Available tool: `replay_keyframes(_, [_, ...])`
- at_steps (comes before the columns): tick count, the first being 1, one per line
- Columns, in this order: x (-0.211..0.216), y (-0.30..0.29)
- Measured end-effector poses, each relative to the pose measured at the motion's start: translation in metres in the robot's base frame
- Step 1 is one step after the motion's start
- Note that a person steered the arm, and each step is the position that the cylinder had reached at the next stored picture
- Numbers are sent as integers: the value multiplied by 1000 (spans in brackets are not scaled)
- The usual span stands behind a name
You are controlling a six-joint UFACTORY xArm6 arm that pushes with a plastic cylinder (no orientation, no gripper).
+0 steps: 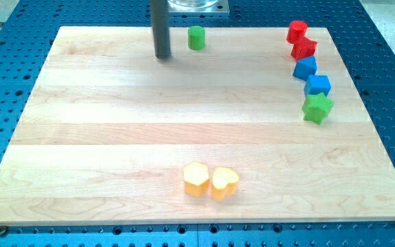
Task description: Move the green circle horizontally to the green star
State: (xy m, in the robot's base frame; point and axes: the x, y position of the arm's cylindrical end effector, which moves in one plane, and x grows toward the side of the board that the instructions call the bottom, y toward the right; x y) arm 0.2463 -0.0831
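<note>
The green circle point(196, 38) is a small green cylinder near the top edge of the wooden board, a little left of centre. The green star point(317, 108) lies at the view's right, at the bottom of a column of blocks. My tip point(163, 57) rests on the board just left of and slightly below the green circle, a short gap away and not touching it.
Above the green star stand a blue cube point(318, 85), a blue block point(305, 68), a red star-like block point(304, 49) and a red cylinder point(296, 31). A yellow hexagon point(196, 179) and a yellow heart point(224, 182) touch near the bottom centre. The wooden board point(101, 137) lies on a blue perforated table.
</note>
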Motion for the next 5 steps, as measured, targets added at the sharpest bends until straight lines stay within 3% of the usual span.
replay_keyframes(1, [-52, 1])
replay_keyframes(2, [-52, 63])
replay_keyframes(3, [0, 135])
replay_keyframes(4, [55, 133])
replay_keyframes(5, [40, 140])
